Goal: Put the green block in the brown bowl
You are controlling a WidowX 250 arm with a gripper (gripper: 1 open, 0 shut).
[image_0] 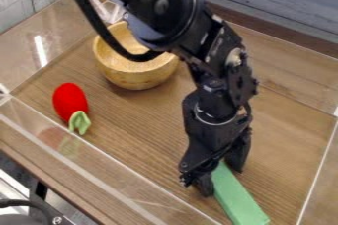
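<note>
On the table, the wide-open, empty claw (212, 179) straddles the flat mint-green green block (238, 200).

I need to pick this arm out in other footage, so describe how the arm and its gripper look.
The arm is glossy black all over, built of rounded, bulky segments joined by cylindrical joints. A thin black cable loops along its upper part. The wrist is a stout black cylinder with a lighter ring near its lower end. The gripper is also black, ending in two short, blocky jaws. No markings are legible.

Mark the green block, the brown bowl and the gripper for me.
green block (242, 201): camera view, on its flat top face.
brown bowl (115, 74): camera view, on its front outer wall.
gripper (214, 173): camera view, midway between its fingertips.
</note>
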